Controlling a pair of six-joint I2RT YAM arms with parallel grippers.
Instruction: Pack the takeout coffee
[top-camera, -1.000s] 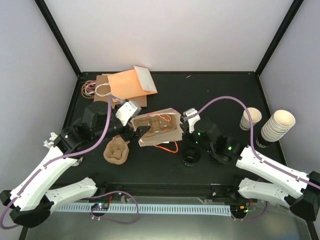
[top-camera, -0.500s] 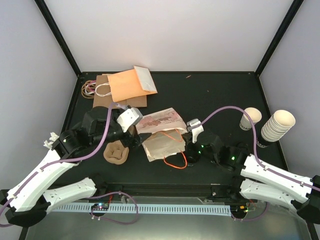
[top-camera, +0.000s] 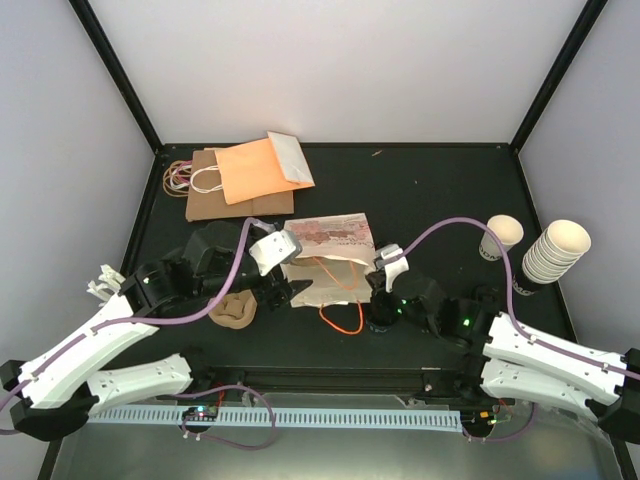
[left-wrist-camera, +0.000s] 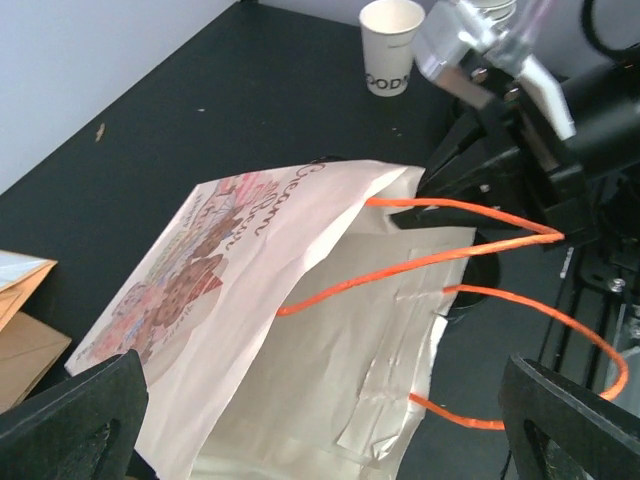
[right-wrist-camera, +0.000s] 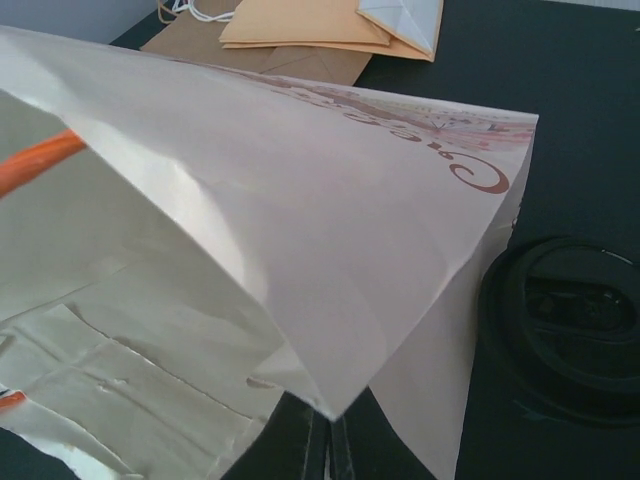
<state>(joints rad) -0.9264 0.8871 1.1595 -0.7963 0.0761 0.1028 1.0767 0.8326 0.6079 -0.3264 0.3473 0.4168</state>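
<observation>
Takeout coffee (top-camera: 500, 237) unmoved; bag (top-camera: 327, 248) tugged rightward, right hand (right-wrist-camera: 328, 428) pinching it, left hand (top-camera: 284, 291) spread.

Left arm (top-camera: 90, 340) reaches in from the near left, elbow bent, left gripper (top-camera: 280, 292) pointing toward the centre, jaws spread wide. Right arm (top-camera: 540, 345) lies low, stretched leftward, right gripper (top-camera: 372, 285) pinched tight on the paper bag (top-camera: 330, 235) edge.
</observation>
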